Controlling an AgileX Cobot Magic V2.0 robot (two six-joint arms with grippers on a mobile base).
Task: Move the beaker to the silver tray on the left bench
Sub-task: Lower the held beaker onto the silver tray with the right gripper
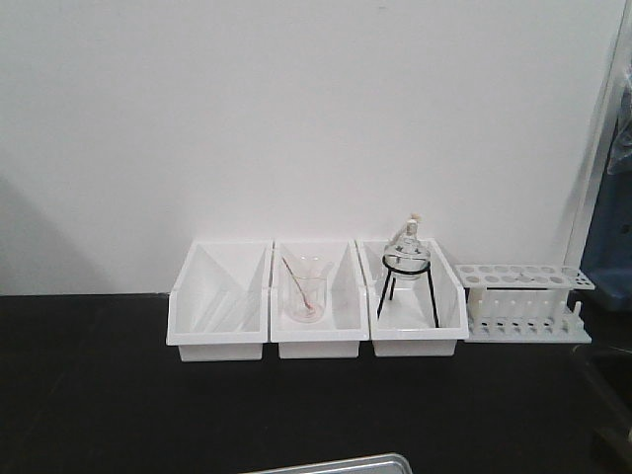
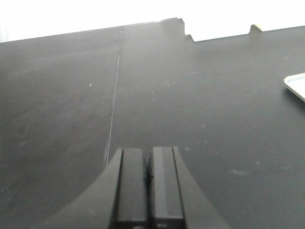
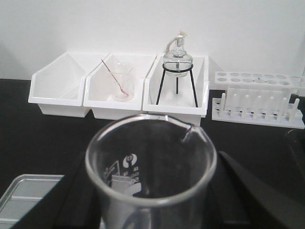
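Observation:
The beaker (image 3: 150,167), clear glass with white printed marks and a pour spout, fills the lower middle of the right wrist view. My right gripper (image 3: 151,210) is shut on it, with a dark finger (image 3: 248,191) on each side of the glass. The silver tray (image 3: 24,195) lies low and left of the beaker; its rim also shows at the bottom of the front view (image 1: 336,464) and as a corner in the left wrist view (image 2: 296,86). My left gripper (image 2: 147,152) is shut with nothing in it, above the black left bench (image 2: 190,105). Neither gripper shows in the front view.
Three white bins (image 1: 219,296) stand along the wall. The middle one holds a flared glass with a pink-stained rod (image 1: 305,293); the right one holds a glass lamp on a black tripod (image 1: 407,259). A white test-tube rack (image 1: 525,301) stands to their right.

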